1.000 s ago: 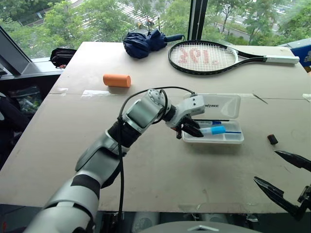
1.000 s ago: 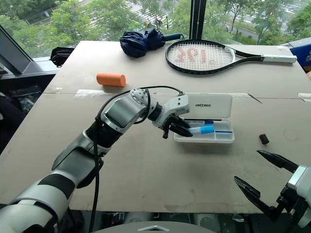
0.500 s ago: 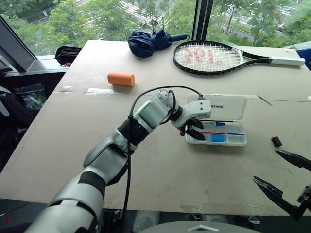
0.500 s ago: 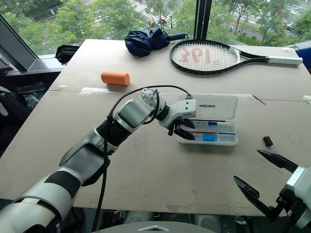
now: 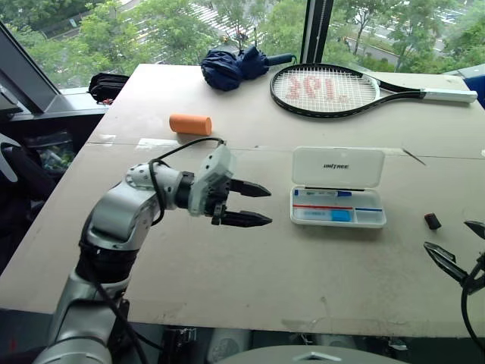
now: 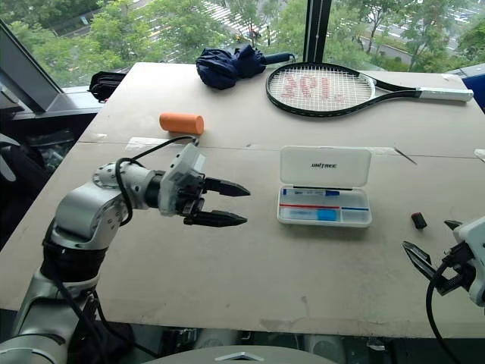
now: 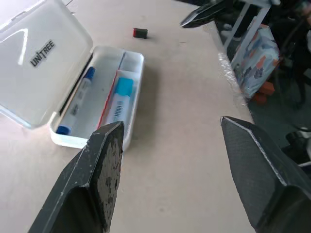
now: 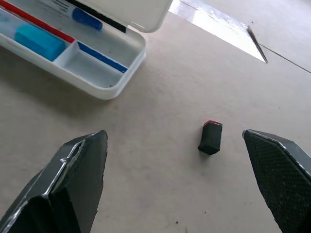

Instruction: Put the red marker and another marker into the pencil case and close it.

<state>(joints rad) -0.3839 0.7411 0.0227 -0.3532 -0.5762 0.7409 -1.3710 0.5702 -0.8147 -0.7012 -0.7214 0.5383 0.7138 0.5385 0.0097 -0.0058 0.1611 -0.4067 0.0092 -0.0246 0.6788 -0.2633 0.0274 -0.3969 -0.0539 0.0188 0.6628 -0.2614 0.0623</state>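
The pencil case (image 5: 338, 167) lies open on the table, its white lid folded back. In its tray lie a white marker with a dark blue cap (image 7: 80, 101) and a white marker with a light blue cap (image 5: 332, 215). A thin red strip (image 8: 29, 18) runs between them; I cannot tell whether it is the red marker. My left gripper (image 5: 270, 205) hovers open and empty to the left of the case, pointing at it. At the table's near right corner my right gripper (image 6: 426, 235) stands open and empty.
A small black piece with a red end (image 8: 210, 137) lies right of the case. Farther back lie an orange cylinder (image 5: 190, 124), a folded dark blue umbrella (image 5: 231, 67) and a tennis racket (image 5: 326, 89). A black bag (image 5: 108, 86) sits off the table's far left corner.
My left gripper let go of the light blue-capped marker into the tray, opened, and drew back to the left, clear of the case. My right gripper shifted toward the right edge.
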